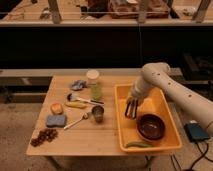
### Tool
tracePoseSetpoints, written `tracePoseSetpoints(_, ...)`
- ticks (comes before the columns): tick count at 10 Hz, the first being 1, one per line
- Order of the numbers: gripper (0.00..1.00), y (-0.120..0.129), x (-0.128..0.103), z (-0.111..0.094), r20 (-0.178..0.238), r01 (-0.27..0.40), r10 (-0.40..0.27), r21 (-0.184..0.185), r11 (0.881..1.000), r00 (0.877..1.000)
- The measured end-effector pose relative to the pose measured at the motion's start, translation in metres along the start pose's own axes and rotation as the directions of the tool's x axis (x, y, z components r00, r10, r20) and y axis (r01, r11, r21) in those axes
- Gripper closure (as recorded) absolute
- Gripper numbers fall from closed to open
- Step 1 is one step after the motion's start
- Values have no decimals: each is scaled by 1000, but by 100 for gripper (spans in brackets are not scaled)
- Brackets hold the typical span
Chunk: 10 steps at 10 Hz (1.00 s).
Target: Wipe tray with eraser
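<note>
The bright-yellow tray (165, 102) lies on the right part of the wooden table. My gripper (131, 112) points down into the tray's left half, close to its left rim. It is shut on the eraser (131, 114), a small dark striped block at its tip that sits low against the tray floor. A brown bowl (151, 126) stands in the tray just right of and in front of the gripper. A green pod (136, 144) lies at the tray's front rim.
Left of the tray on the table (95, 142): a lidded green cup (93, 85), blue cloth (77, 85), black-handled brush (82, 99), banana (76, 105), orange (57, 108), blue-grey sponge (56, 120), spoon (77, 121), small dark cup (98, 113), grapes (44, 136).
</note>
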Motion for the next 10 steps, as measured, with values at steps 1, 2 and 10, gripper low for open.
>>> tracePoseSetpoints(1,100,9,7,3,-1,-23,23,-13,1000,1000)
tracePoseSetpoints(2,100,18,18,3,-6,-51,50,-20,999,999)
tracePoseSetpoints(10,100,35,75,-7,-53,-148,146,-39,988,988)
